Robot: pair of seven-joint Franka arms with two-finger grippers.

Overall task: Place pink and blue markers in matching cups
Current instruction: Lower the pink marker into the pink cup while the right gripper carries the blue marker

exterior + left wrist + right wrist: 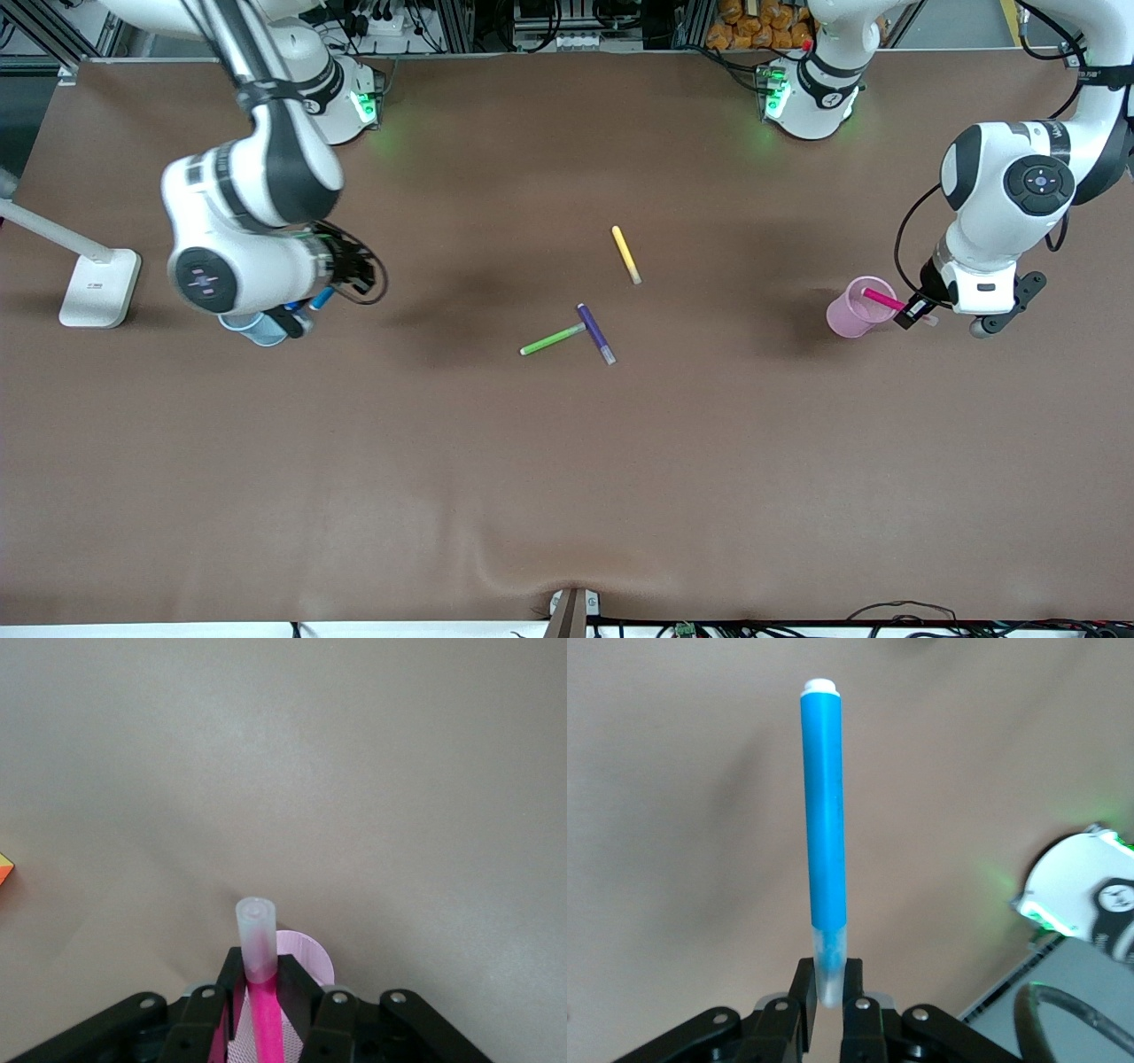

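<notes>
Brown table [567, 487], left gripper [917, 310] clamping pink marker [881, 298], right gripper [301, 312] clamping blue marker [824, 815]

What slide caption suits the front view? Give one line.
Left claw lowers the pink marker into the pink cup; right claw holds the blue marker near the blue cup.

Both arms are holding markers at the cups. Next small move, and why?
Probably open the left end effector: the pink marker it grips already pokes into the pink cup. The right end effector holds the blue marker by the blue cup.
</notes>
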